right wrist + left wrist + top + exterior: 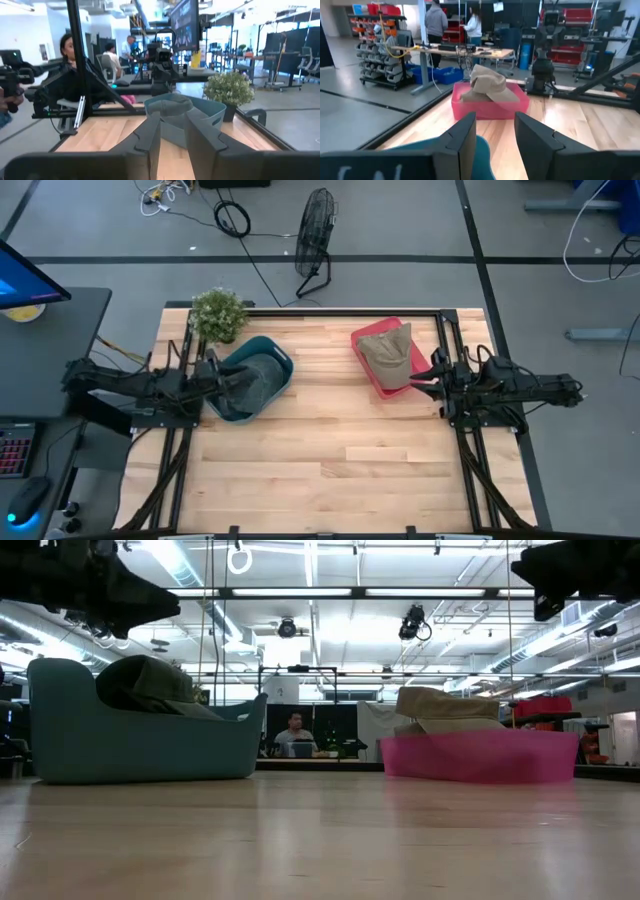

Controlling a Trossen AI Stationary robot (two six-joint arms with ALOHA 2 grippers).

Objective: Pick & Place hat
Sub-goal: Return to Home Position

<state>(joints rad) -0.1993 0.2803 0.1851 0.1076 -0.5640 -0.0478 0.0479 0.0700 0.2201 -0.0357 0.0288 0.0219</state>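
A tan hat [388, 352] [445, 705] [487, 82] lies heaped in a pink tray [365, 340] [480, 755] on the table's far right part. A dark olive hat [245, 383] [150, 685] lies in a teal bin [275, 360] [140, 745] [185, 115] on the far left part. My left gripper [222, 380] [495, 135] hovers open above the teal bin's left side, clear of the hat. My right gripper [425, 375] [172, 135] is open, raised beside the pink tray's right edge, pointing toward the table's left.
A potted plant [218, 313] [230, 87] stands at the far left corner, just behind the teal bin. Bare wood [340, 460] stretches across the table's near half. A black frame [440, 350] runs along the far and side edges. People show in the room beyond.
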